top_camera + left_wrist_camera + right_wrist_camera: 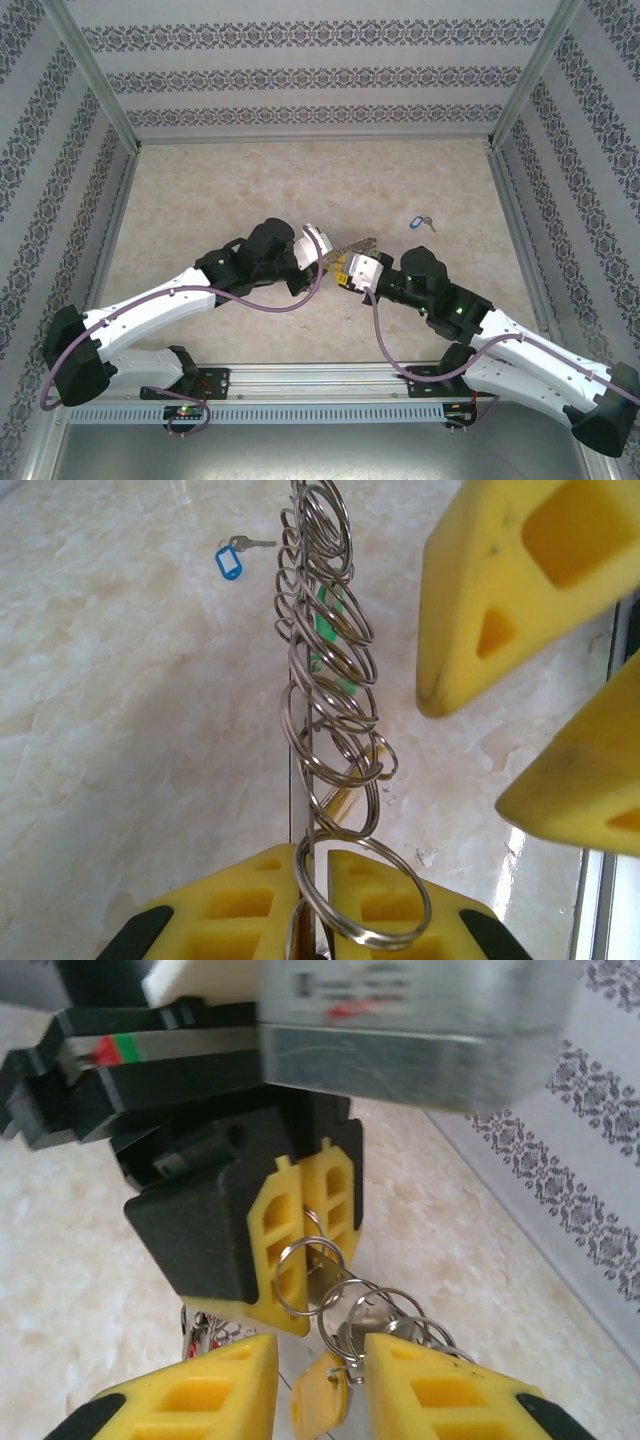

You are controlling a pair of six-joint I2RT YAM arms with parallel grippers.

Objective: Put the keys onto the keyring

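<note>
Left wrist view: the left gripper (312, 868) pinches its yellow fingers shut on the keyring (303, 770), a thin grey wire that rises straight up from the grip. A crowd of small split rings (335, 660) is threaded along the wire, each overlapping the next, and the lowest hangs out over the right-hand finger. Higher up the stack, the green cap of one of the keys (325, 630) shows through the loops. To the right of the wire and apart from it stand the two yellow fingers of the right gripper (478, 750), spread open with a clear gap between them. Beyond, a lone blue-capped key (231, 560) lies flat on the pale marbled table (120, 740), well apart from the bunch.

Seen from the right wrist, the right gripper's parted fingers frame the bottom of the picture. A yellow-capped key (320, 1405) and several rings dangle in the gap; whether either pad touches them cannot be told. Just past them, the left gripper's black body and closed yellow fingers hold the wire, with a ring looped around their tips. Patterned wallpaper (590, 1190) closes the background at right.

From the top external camera, both arms reach in from the near edge. Their grippers meet at mid-table with the bunch of keys between them, and the blue-capped key lies farther off to the right.
</note>
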